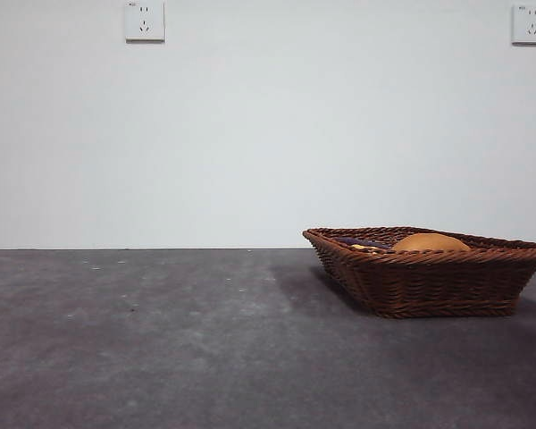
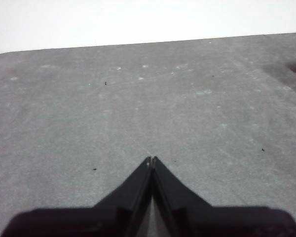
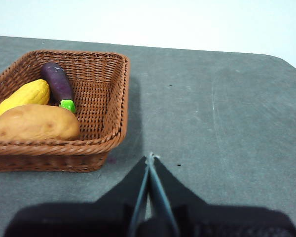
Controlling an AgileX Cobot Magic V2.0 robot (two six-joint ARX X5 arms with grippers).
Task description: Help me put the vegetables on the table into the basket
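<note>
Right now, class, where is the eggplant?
In the right wrist view the eggplant lies inside the basket, beside the corn and behind the potato.

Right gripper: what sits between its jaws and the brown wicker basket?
Nothing but bare dark grey table; the right wrist view shows the right gripper shut beside the brown woven wicker basket.

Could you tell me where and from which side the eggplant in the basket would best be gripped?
Probably from above, across the middle of the eggplant's purple body. It lies flat in the basket, with the corn alongside and the potato at its green stem end, so the sides look crowded.
</note>
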